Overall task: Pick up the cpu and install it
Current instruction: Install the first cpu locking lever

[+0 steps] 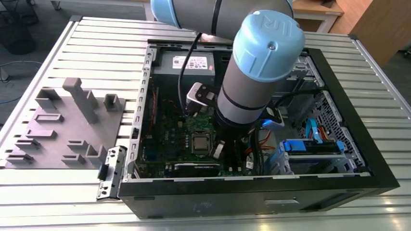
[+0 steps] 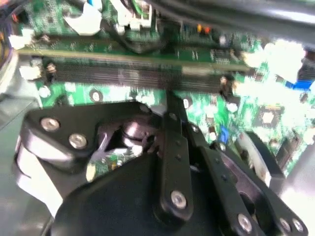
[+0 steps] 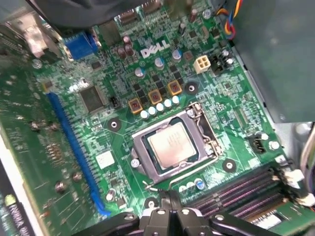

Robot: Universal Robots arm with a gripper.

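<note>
Cpu (image 3: 170, 143) seated flat in socket (image 3: 173, 147) on the motherboard (image 3: 123, 88), inside the open case (image 1: 257, 185). Gripper (image 3: 165, 194) just beside socket, at the edge nearest the memory slots (image 3: 246, 194); fingers together, holding nothing. Arm (image 1: 257, 72) reaches down into case.

White logo lettering (image 3: 154, 50) on the green motherboard (image 3: 98, 162); faint engraving on the cpu (image 3: 169, 142); a printed white label (image 1: 198, 62) on the power supply (image 1: 168, 61); raised letters on the arm's blue cap (image 1: 268, 30)

A slatted metal table (image 1: 83, 43) carries an open computer case (image 1: 257, 192) and grey fixture block (image 1: 64, 125).
</note>
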